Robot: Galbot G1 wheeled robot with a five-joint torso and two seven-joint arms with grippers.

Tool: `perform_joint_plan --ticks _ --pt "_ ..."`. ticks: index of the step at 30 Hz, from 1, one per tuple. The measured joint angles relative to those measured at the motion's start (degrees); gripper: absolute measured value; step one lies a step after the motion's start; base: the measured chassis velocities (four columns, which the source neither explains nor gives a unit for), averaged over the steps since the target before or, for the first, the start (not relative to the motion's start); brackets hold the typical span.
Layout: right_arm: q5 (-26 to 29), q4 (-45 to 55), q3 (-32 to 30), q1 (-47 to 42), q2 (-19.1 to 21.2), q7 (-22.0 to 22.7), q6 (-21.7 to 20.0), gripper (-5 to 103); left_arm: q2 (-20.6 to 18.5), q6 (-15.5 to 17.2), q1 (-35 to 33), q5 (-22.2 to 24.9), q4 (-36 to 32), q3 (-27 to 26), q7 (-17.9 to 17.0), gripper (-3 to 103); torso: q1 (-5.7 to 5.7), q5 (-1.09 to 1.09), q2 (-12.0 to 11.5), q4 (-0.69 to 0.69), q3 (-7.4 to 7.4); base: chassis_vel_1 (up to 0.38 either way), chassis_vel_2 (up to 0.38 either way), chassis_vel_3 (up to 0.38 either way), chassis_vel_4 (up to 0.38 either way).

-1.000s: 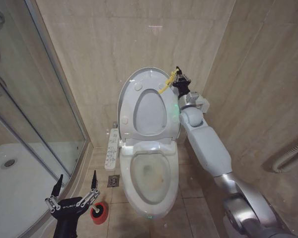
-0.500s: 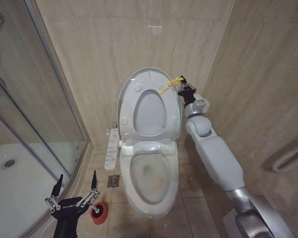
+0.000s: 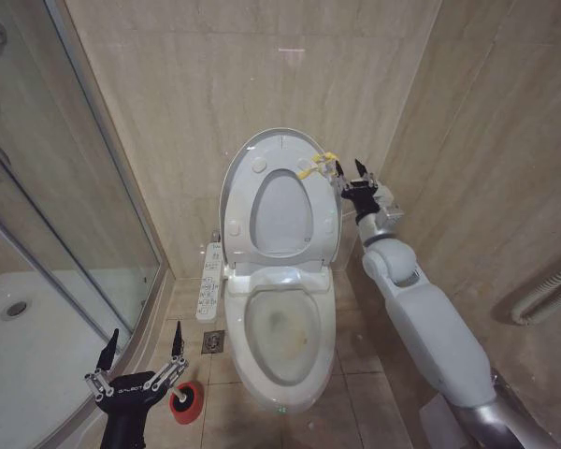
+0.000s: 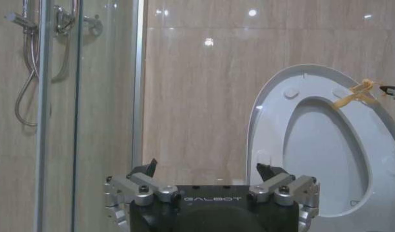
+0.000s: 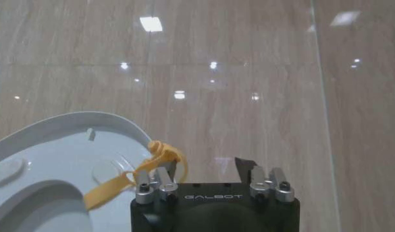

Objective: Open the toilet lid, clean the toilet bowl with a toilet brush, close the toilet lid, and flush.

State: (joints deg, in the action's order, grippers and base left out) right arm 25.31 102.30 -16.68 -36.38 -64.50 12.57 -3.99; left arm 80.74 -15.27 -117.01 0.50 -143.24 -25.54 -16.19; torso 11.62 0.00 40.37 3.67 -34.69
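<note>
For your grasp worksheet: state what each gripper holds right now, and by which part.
Nothing. The right gripper is open beside the yellow loop on the raised toilet lid; the left gripper is open and empty.

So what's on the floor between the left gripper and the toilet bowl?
The red brush holder beside the left gripper, then tiles with a metal floor drain up to the bowl, in the head view.

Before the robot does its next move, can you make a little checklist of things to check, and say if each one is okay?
1. Toilet lid up: ok, it stands upright against the wall with the seat.
2. Right gripper let go of the yellow loop: ok, its fingers are open just beside the loop at the lid's rim.
3. Toilet bowl open for cleaning: ok, uncovered, brownish stains inside.
4. Left gripper ready: ok, open and empty, low near the shower glass.
5. Toilet brush picked up: not ok, it sits in the red holder on the floor.
</note>
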Motion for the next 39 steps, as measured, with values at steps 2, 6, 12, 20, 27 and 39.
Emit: perform_joint_plan --ticks 2,6,12,20,27,39 --pt "0.56 1.54 -0.57 -1.14 0.27 0.19 -0.62 48 0.0 0.0 0.0 0.0 0.0 -0.01 0.0 100 0.0 0.0 0.0 0.0 0.0 0.0 0.0 0.0 0.0" --pt "3.26 7.94 -2.94 -6.34 1.42 1.14 -3.12 76 0.0 0.0 0.0 0.0 0.0 0.0 0.01 100 0.0 0.0 0.0 -0.01 0.0 0.0 0.0 0.0 0.0" --pt "4.3 17.05 -8.51 -18.45 2.66 1.65 -4.91 98 0.0 0.0 0.0 0.0 0.0 0.0 0.01 100 0.0 0.0 0.0 0.01 0.0 0.0 0.0 0.0 0.0" --pt "1.14 27.26 -11.3 -32.52 0.64 2.69 -5.8 100 0.0 0.0 0.0 0.0 0.0 0.0 0.01 100 0.0 0.0 0.0 0.0 0.01 0.0 0.0 0.0 0.0" --pt "-5.2 33.93 -12.12 -44.43 -2.81 1.34 -5.39 100 0.0 0.0 0.0 0.0 0.0 0.0 0.0 100 0.0 -0.01 0.01 0.0 0.01 0.0 0.0 0.0 0.0" --pt "-17.41 36.26 -17.52 -64.13 -9.38 -2.36 5.5 100 0.0 0.0 0.0 0.0 0.0 0.0 0.0 100 0.0 -0.01 0.0 0.01 0.0 0.0 0.0 0.0 0.0"
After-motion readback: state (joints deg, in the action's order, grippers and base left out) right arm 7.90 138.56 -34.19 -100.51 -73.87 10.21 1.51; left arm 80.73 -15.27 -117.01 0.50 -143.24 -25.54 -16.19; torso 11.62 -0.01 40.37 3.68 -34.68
